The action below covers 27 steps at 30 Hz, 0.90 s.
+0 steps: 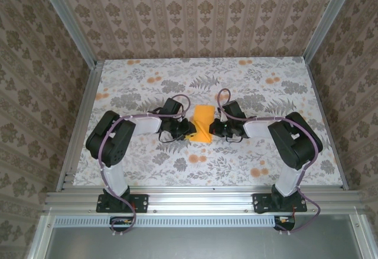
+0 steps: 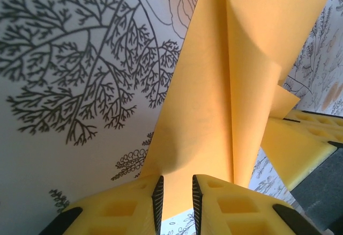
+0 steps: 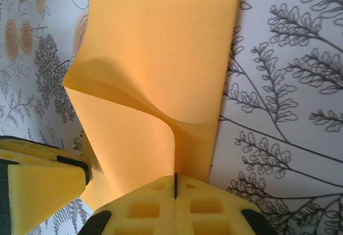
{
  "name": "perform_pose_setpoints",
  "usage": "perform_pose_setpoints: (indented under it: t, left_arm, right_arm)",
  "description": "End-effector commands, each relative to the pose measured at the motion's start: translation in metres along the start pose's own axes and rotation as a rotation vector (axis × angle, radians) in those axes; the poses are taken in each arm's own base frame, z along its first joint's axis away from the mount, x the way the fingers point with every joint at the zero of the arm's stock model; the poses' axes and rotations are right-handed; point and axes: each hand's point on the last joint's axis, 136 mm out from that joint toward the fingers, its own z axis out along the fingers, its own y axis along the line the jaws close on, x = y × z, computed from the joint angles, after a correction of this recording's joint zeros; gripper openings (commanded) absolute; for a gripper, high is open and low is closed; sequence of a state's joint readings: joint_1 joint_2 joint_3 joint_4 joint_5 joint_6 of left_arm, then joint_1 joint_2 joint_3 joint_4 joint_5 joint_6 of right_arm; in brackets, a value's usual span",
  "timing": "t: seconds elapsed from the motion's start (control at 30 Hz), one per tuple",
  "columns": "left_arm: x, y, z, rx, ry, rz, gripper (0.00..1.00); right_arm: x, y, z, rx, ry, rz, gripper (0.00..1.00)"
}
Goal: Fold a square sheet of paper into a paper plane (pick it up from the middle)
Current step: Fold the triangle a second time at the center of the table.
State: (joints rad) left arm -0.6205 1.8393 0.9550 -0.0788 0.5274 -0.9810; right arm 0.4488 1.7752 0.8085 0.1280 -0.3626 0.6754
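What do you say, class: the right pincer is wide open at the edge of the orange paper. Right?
No. The right pincer is shut on the orange paper, not wide open; the right wrist view shows it closed tight at the paper's edge.

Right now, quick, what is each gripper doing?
Left gripper: slightly open, paper at its gap, not pinched.
Right gripper: closed on the paper.

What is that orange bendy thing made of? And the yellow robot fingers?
The orange sheet looks like thin matte paper: it curls softly and keeps a sharp crease. The yellow fingers look like dull moulded plastic or maybe foam, with square hollows; I can't tell which.
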Motion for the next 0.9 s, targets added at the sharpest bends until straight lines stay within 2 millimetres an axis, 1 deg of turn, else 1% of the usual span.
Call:
perform_pose_setpoints:
  t: [0.0,0.87]
  left_arm:
    - [0.01,0.025,0.007,-0.098,0.042,-0.017,0.25]
    - [0.01,0.02,0.008,-0.094,0.046,-0.007,0.24]
  right_arm:
    - [-0.011,-0.006,-0.008,0.056,-0.043,-0.014,0.04]
    - [-0.011,-0.021,-0.008,0.121,-0.051,0.0,0.05]
